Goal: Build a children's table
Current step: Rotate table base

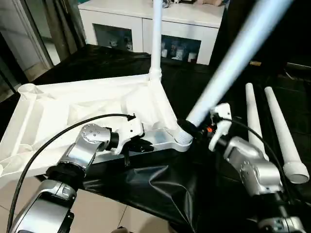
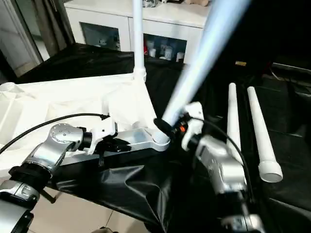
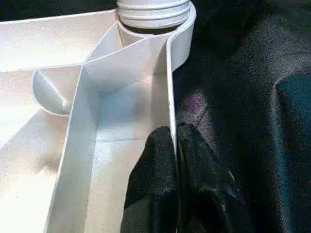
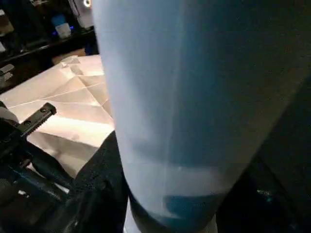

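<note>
Cabinet [image 1: 150, 22] behind; wrist-level tool [image 3: 175, 141] pinching tabletop [image 3: 167, 87]

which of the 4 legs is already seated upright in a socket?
The leg at the tabletop's far corner stands vertical. The right gripper holds one tilted at the near corner; two lie loose on the cloth.

The thin side wall of the tabletop [image 3: 169, 87] is pinched between the 2 black fingers [image 3: 155, 165] of the left gripper [image 3: 174, 133]; ahead, a ribbed leg end [image 3: 153, 9] is at the mouth of the corner socket.
</note>
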`<state>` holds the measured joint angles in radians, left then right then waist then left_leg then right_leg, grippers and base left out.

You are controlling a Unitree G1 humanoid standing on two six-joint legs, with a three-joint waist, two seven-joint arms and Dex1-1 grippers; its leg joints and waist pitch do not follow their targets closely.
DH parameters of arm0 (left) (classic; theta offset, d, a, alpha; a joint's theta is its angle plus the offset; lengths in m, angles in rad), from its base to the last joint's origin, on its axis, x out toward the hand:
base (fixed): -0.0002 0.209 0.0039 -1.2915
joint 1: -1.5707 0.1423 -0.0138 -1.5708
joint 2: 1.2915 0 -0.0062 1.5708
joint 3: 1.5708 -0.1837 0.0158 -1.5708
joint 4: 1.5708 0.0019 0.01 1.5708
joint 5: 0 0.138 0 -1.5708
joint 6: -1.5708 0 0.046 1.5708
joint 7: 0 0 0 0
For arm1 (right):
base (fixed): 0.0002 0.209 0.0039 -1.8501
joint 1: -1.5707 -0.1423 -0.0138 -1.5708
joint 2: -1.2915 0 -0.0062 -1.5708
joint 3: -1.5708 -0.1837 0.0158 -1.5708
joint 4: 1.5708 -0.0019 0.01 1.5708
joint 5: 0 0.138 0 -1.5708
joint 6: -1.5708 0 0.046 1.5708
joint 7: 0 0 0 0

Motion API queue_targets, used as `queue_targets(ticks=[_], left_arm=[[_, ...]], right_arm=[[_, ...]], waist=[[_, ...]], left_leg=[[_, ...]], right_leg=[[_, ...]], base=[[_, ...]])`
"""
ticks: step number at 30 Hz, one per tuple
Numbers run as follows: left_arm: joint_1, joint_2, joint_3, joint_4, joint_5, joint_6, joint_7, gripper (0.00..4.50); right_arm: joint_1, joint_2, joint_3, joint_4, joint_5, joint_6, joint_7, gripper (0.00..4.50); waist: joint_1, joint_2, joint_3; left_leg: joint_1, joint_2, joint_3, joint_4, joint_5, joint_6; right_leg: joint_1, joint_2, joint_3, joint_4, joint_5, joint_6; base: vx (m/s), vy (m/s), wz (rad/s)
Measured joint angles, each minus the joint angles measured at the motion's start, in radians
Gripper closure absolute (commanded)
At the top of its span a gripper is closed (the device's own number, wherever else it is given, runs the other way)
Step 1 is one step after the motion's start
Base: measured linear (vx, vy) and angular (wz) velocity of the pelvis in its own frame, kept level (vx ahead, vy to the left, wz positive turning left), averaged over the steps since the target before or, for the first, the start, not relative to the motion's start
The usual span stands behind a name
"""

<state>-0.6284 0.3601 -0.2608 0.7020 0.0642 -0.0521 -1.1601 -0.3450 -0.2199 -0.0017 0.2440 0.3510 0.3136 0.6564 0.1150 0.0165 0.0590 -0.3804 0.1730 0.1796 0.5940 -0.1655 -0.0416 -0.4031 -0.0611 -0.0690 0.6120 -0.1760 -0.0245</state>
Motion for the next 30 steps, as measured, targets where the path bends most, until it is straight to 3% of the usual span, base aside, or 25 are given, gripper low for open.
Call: queue_targets(ticks=[8,14,23,30], left_arm=[[-0.002,0.0,-0.002,0.014,0.003,-0.02,-0.002,4.5],[-0.002,0.002,-0.005,0.02,0.006,-0.037,-0.008,4.5],[-0.005,0.006,-0.011,0.034,0.007,-0.059,-0.025,4.5],[-0.005,0.016,-0.011,0.049,0.002,-0.087,-0.064,4.5]], right_arm=[[-0.025,-0.058,0.098,-0.038,-0.096,-0.009,0.01,2.59],[-0.096,-0.121,0.174,-0.033,-0.136,0.058,0.09,2.6],[-0.146,-0.154,0.207,0.008,-0.155,0.07,0.181,2.6],[-0.149,-0.167,0.209,0.048,-0.148,0.023,0.266,2.6]], waist=[[0.0,0.002,-0.001],[0.0,0.001,-0.001],[0.001,-0.005,-0.004],[0.002,-0.007,-0.006]], left_leg=[[0.002,0.0,0.0,0.0,0.0,0.0],[0.004,0.0,0.0,0.0,0.0,0.0],[0.006,0.0,0.0,0.0,0.0,0.0],[0.008,0.0,0.0,0.0,0.0,0.0]], right_leg=[[0.002,0.0,0.0,0.0,0.0,0.0],[0.003,0.0,0.0,0.0,0.0,0.0],[0.005,0.0,0.0,0.0,-0.002,0.003],[0.007,0.0,0.0,0.0,-0.003,0.005]], base=[[0.0,0.0,0.0],[0.0,0.0,0.0],[0.0,0.0,0.0],[0.0,0.0,0.0]])
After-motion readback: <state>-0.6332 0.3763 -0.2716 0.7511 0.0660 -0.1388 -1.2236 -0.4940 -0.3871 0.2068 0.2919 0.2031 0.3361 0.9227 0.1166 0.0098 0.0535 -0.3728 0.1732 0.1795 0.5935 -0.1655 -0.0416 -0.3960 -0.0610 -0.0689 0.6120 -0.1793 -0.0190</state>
